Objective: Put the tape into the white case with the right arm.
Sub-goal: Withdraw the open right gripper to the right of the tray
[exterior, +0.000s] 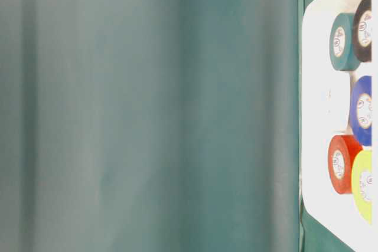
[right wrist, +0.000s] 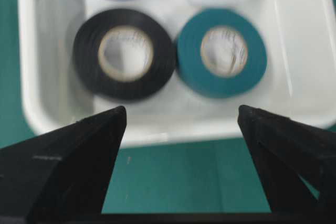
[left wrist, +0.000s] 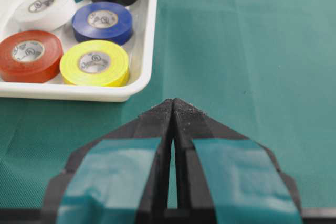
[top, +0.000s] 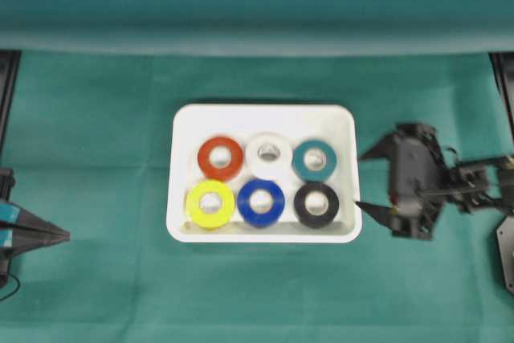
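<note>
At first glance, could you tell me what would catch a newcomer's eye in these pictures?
Six bright tape rolls fill the white case mid-table in two rows, the red roll and yellow roll at its left end. Just off its right rim, the right gripper is open and empty.

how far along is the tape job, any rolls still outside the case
Looks done: six tape rolls, including the black roll and teal roll, lie inside the white case. Nothing in hand: the right gripper is open and empty beside the case; the left gripper is shut. No roll shows on the green cloth.
</note>
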Robot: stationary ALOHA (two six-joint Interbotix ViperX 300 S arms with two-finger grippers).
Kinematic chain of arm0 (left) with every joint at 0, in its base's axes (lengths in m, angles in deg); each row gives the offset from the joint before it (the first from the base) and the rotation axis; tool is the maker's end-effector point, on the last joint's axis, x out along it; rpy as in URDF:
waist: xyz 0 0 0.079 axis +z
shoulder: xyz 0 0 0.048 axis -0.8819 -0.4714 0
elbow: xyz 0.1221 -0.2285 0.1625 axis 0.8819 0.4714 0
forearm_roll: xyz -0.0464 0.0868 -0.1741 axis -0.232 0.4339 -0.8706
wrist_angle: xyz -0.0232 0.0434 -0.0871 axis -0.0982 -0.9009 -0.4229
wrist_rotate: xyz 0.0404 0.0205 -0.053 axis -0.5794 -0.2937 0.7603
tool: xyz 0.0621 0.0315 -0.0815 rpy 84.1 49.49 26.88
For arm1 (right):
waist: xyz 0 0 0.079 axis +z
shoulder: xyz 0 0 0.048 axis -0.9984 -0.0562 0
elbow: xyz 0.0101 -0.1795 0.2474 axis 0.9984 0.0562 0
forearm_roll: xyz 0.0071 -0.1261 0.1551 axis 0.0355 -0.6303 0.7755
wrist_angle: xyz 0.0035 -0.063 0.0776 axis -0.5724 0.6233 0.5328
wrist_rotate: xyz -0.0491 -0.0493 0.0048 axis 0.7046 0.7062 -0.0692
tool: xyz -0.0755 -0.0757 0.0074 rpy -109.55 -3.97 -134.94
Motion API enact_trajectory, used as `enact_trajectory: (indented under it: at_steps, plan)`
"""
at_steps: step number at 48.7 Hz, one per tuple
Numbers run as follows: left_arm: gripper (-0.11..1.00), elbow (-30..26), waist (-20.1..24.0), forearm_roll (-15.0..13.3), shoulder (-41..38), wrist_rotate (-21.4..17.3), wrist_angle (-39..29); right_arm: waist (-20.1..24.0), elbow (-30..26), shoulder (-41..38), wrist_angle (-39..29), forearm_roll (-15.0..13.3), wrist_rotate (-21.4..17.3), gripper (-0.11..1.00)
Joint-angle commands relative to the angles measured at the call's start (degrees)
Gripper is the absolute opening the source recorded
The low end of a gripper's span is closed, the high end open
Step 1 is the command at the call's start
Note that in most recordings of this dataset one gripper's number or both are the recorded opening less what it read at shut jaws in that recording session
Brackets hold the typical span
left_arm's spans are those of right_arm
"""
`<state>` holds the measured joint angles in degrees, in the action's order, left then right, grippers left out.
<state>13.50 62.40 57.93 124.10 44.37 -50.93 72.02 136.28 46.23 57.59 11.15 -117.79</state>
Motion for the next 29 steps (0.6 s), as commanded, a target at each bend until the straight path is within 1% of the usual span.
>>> enact_trajectory:
  at_steps: [1, 8, 13, 21, 29]
  plan:
    - [0.0, -0.79, 0.09, -0.09, -0.44, 0.0, 0.26, -0.09, 2.29, 3.6, 0.88, 0.44, -0.09, 0.76]
    - [0.0, -0.79, 0.09, -0.09, -0.44, 0.0, 0.35, -0.09, 6.94, 8.53, 2.64, 0.7, -0.26, 0.75]
    - [0.0, -0.7, 0.09, 0.0, -0.35, 0.0, 0.35, -0.09, 9.23, 11.07, 3.25, 0.7, -0.97, 0.75]
    - [0.0, -0.79, 0.09, -0.09, -0.44, 0.0, 0.35, -0.09, 11.6, 14.41, 3.16, 0.7, -2.37, 0.75]
    - [0.0, -0.7, 0.09, -0.09, -0.44, 0.0, 0.26, -0.09, 13.18, 16.79, 3.34, 0.7, -2.46, 0.75]
